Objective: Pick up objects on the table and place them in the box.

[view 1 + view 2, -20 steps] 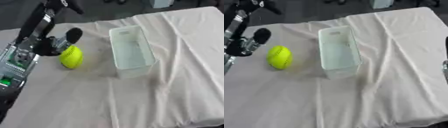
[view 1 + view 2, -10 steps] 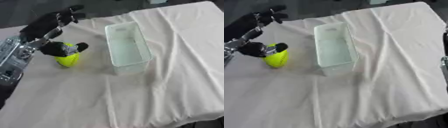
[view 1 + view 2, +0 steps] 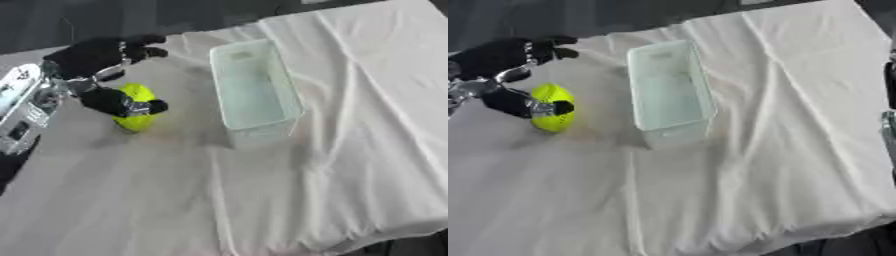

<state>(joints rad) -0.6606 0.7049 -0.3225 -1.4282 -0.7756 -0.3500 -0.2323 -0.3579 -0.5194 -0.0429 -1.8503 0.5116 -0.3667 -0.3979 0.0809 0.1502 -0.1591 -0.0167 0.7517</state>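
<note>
The yellow ball (image 3: 133,113) lies on the white cloth (image 3: 350,150) left of the clear box (image 3: 255,91), and my left hand (image 3: 98,60) arches over it, thumb above its near side, fingers spread, not clenched. It looks light, smooth and apt to roll, so I should pinch across its middle. A second ago my hand was higher up; my right hand barely shows, fingers unreadable.
</note>
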